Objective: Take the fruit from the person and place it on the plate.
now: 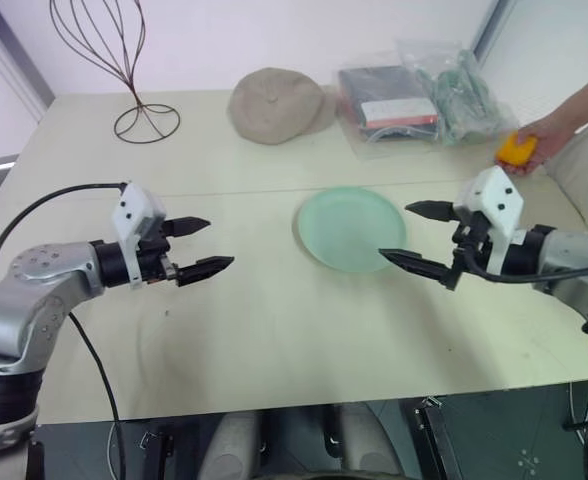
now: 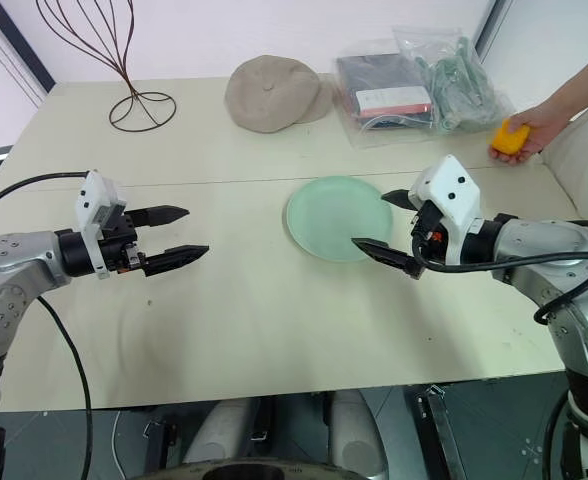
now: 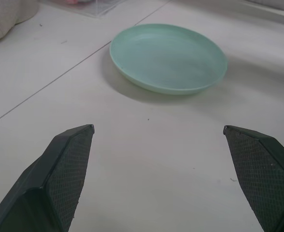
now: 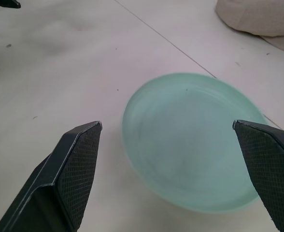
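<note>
The fruit [image 2: 511,137] sits in the person's hand [image 2: 537,128] at about two o'clock on the counter [image 2: 274,320], low over the far right edge. It is yellow-orange, smooth, rounded but slightly blocky; no long axis stands out, so the approach angle looks free.

The right gripper [image 2: 386,222] is by far the nearer one: the fruit lies up and out from it toward one o'clock, behind the line its fingers point along, since they aim inward toward nine o'clock over the plate's right rim. The arm would likely have to swing outward and away from the plate to meet the hand. Its fingers stand spread and empty; the right wrist view shows both black cross-hatched pads [image 4: 77,159] wide apart with the plate between them.

The plate [image 2: 336,216] lies flat near the counter's centre, pale mint green, matte, round with a shallow raised rim, nothing on it.

The left gripper [image 2: 180,234] hovers at nine o'clock, well apart from the plate, pointing toward three o'clock, its fingers likewise released and bare.

Farther out: a soft beige fabric cap [image 2: 272,92] at twelve o'clock, clear crinkled plastic bags [image 2: 414,85] of packed goods at one o'clock, and a thin wire stand [image 2: 124,70] at eleven o'clock
</note>
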Robot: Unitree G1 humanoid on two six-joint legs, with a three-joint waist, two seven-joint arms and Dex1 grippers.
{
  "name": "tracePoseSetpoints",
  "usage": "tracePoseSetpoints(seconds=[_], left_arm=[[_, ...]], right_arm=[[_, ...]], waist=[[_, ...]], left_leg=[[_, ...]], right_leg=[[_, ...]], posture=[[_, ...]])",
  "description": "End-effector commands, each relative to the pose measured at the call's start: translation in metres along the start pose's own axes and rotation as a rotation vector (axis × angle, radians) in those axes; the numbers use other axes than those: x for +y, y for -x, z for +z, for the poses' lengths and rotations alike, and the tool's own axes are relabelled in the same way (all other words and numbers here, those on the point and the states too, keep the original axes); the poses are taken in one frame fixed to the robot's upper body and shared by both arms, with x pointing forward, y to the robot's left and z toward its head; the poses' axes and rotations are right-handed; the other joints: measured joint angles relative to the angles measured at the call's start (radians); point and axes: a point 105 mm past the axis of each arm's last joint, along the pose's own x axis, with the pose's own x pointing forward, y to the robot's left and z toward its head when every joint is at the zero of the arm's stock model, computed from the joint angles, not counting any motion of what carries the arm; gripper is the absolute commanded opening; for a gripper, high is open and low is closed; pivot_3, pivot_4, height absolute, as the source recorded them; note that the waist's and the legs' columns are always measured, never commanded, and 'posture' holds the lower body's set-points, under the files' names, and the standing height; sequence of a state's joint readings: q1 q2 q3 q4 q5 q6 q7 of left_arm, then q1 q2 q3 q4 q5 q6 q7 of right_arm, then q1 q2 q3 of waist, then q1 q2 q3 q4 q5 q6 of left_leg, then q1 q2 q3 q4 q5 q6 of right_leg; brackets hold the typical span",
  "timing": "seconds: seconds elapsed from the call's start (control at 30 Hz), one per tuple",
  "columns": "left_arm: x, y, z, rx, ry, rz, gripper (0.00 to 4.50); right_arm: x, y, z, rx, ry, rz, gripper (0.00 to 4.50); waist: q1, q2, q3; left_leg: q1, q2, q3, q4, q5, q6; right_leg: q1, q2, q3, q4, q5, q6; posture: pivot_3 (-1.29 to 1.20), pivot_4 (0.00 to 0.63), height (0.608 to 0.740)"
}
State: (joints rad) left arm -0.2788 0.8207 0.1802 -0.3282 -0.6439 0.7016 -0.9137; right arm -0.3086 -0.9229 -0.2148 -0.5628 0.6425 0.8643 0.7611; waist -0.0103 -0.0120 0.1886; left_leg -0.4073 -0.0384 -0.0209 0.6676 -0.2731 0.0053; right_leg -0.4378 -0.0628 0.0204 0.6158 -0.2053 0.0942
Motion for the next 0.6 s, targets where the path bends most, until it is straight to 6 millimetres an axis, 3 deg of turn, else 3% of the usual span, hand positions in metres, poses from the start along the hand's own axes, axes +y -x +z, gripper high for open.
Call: tracePoseSetpoints(seconds=[0.03, 0.6], left_arm=[[-0.0003, 0.0015, 0.0112, -0.034, -0.045, -0.003, 4.5], [0.0035, -0.0019, 0.0133, -0.054, -0.046, 0.006, 4.5]], right_arm=[[-0.0039, 0.0094, 0.0123, -0.035, 0.05, -0.035, 4.45], [-0.0035, 0.0162, 0.0094, -0.022, 0.036, -0.061, 4.45]], waist=[[0.0, 0.0, 0.0], [0.0, 0.0, 0.0]], left_leg=[[0.0, 0.0, 0.0, 0.0, 0.0, 0.0], [0.001, 0.0, 0.0, 0.0, 0.0, 0.0]], right_leg=[[0.0, 0.0, 0.0, 0.0, 0.0, 0.0], [0.001, 0.0, 0.0, 0.0, 0.0, 0.0]], posture=[[0.0, 0.15, 0.74], [0.0, 0.15, 0.74]])
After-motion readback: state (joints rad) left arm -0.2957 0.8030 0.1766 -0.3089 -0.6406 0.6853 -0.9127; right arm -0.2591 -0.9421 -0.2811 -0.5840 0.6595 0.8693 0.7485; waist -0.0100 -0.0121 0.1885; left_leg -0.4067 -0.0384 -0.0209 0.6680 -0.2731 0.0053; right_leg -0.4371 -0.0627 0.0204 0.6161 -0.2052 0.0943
